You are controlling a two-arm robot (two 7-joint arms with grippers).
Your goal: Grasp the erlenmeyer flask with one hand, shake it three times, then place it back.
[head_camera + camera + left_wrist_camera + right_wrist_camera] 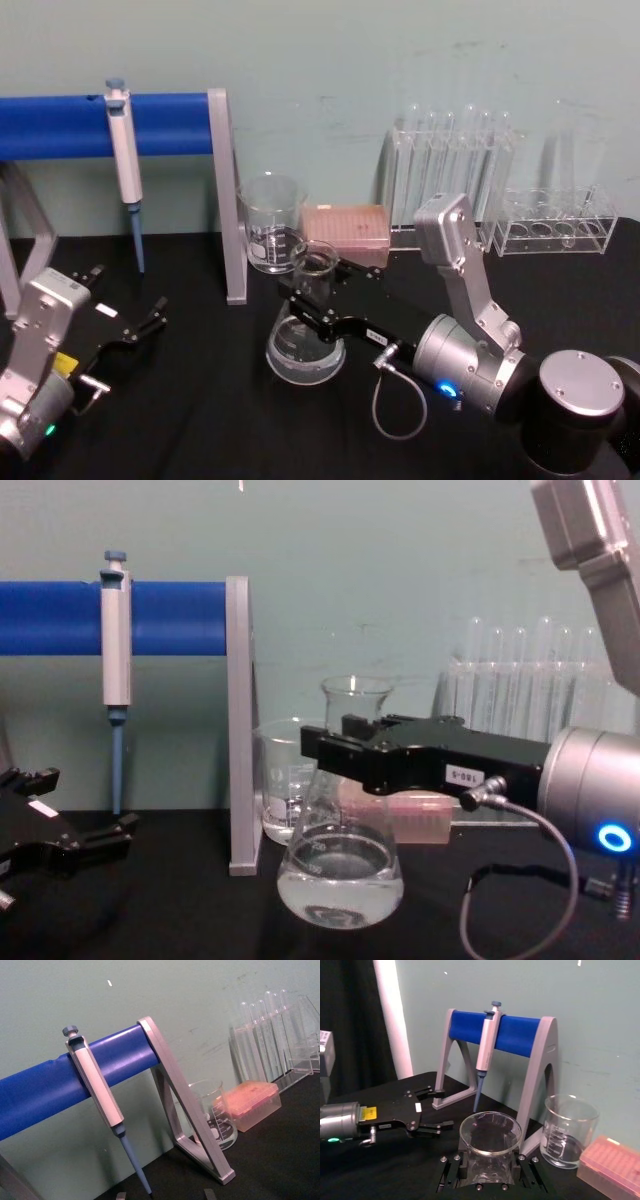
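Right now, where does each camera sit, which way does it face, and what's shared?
Head: high, looking down; both arms, right gripper gripping the flask neck, left gripper open.
Chest: low, looking across; flask side-on, both grippers.
Left wrist: faces the pipette on its stand.
Right wrist: over its fingers and the flask mouth, toward the left gripper.
Shared: all four show pipette and beaker.
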